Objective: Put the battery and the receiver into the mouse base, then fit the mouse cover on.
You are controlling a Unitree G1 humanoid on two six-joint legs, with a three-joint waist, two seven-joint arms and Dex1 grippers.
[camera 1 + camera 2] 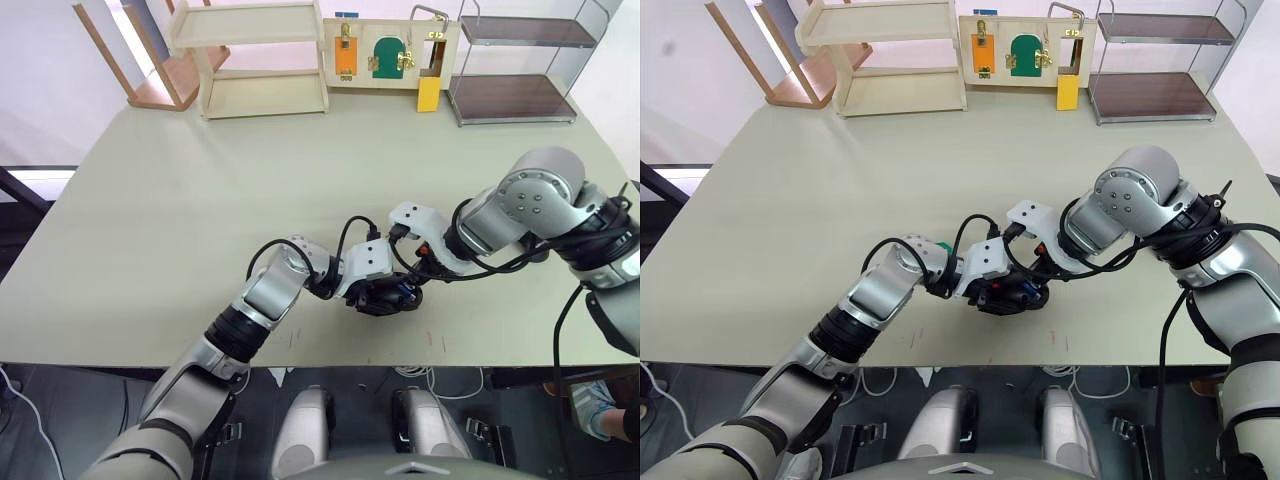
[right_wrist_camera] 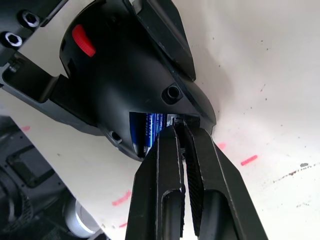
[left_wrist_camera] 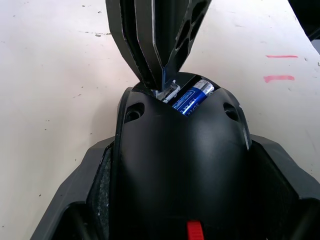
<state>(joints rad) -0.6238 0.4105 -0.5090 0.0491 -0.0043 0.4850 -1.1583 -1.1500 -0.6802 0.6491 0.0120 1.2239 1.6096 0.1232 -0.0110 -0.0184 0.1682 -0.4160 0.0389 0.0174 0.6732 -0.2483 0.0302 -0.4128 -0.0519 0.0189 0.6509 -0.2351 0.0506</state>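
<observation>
We brace the rigid black plastic mouse base [image 3: 180,165] in the left gripper [image 3: 175,215]; blue battery [image 3: 193,97] seated inside. The right gripper [image 2: 181,131] pinches the tiny, light, easily dropped grey receiver [image 3: 167,92] beside the battery.

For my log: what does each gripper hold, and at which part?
Left gripper: mouse base, by its sides. Right gripper: receiver, pinched at its end beside the battery.
</observation>
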